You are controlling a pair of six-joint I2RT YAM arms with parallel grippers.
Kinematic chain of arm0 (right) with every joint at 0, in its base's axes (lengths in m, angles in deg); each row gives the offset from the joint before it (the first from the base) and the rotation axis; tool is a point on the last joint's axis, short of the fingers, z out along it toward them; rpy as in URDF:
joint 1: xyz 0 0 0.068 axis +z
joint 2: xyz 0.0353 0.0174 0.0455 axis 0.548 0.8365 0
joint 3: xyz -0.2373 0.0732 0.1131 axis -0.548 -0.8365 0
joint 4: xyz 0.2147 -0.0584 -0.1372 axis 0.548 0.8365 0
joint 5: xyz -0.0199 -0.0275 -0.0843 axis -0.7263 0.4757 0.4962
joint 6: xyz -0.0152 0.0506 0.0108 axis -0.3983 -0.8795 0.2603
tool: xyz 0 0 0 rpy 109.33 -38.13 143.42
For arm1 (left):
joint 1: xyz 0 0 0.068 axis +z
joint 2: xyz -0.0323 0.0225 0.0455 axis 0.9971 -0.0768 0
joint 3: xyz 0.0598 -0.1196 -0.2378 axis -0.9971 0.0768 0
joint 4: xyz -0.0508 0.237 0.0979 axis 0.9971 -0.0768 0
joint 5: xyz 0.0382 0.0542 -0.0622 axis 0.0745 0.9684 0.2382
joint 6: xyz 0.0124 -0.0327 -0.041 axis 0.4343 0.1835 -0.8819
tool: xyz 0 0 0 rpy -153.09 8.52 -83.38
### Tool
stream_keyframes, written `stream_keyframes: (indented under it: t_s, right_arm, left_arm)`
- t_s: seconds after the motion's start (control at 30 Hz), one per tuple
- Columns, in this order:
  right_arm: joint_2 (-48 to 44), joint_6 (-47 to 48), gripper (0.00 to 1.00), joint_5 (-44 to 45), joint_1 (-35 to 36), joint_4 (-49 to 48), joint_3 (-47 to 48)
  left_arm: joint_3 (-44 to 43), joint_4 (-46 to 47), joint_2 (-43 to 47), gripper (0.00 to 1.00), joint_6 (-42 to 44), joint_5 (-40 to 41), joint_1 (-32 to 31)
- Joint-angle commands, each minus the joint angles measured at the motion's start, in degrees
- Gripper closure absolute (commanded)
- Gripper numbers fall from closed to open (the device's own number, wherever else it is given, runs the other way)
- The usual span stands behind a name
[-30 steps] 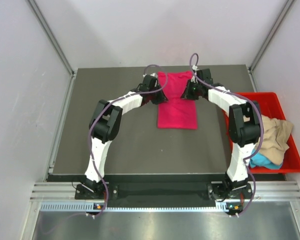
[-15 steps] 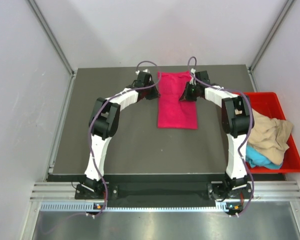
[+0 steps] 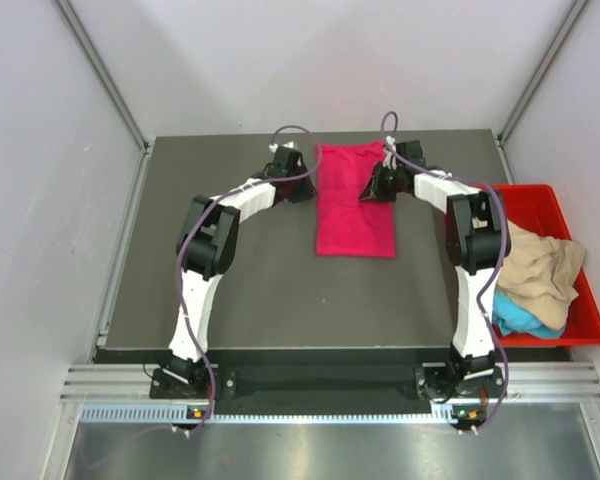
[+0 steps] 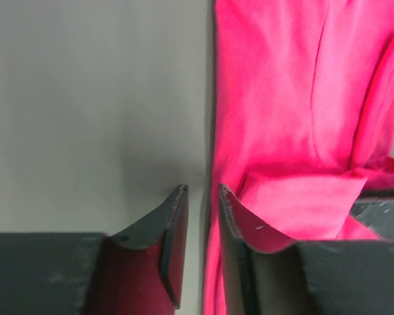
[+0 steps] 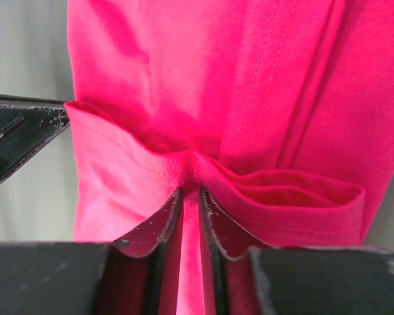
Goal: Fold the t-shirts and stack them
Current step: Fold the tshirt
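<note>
A magenta-pink t-shirt (image 3: 355,215) lies folded into a long narrow strip at the table's far middle. My left gripper (image 3: 305,185) is down at the strip's left edge near the far end. In the left wrist view its jaws (image 4: 202,190) stand slightly open astride the cloth edge (image 4: 282,98), with bare table in the gap. My right gripper (image 3: 373,190) sits on the strip's right side. In the right wrist view its jaws (image 5: 190,190) are nearly together, pinching a puckered fold of the pink cloth (image 5: 217,65).
A red plastic bin (image 3: 542,202) stands off the table's right edge, holding a tan t-shirt (image 3: 545,270) over a turquoise one (image 3: 520,318). The dark table (image 3: 230,290) is bordered by white walls. The left gripper's finger (image 5: 20,131) shows in the right wrist view.
The left gripper moved a little outward, and the strip still lies flat. Both jaws have loosened a little; the left has parted from the cloth.
</note>
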Motion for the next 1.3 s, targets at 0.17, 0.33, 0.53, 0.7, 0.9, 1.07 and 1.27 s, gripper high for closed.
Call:
stream_keyframes:
  t_s: [0.17,0.33,0.53,0.7,0.9,1.07,1.27]
  right_arm:
    - [-8.6,5.1,0.73,-1.7,-4.1,5.9,1.5]
    - [-8.4,8.6,0.71,-2.3,-6.7,9.6,2.0]
    - [-6.3,10.4,0.69,-3.2,-8.1,12.8,3.0]
    - [-8.9,11.9,0.66,-2.2,-8.3,15.7,-0.5]
    - [-14.5,11.0,0.66,2.9,-8.3,18.6,-6.9]
    - [-18.8,10.3,0.68,3.9,-8.1,17.8,-13.6]
    - [-22.8,9.5,0.68,3.2,-7.2,15.7,-18.6]
  left_arm:
    - [3.1,1.5,8.6,0.55,7.0,-8.6,1.3]
    - [1.1,1.3,5.2,0.53,7.3,-14.2,1.6]
    - [-0.8,1.5,1.2,0.51,7.3,-16.7,1.6]
    - [-2.3,0.8,-0.8,0.48,8.1,-16.2,1.6]
    - [-4.4,-2.6,-3.0,0.73,7.5,-14.0,2.3]
    - [-4.1,-2.9,-3.1,1.0,6.7,-12.9,3.0]
    - [-3.0,-2.6,-1.4,0.67,5.7,-13.5,3.1]
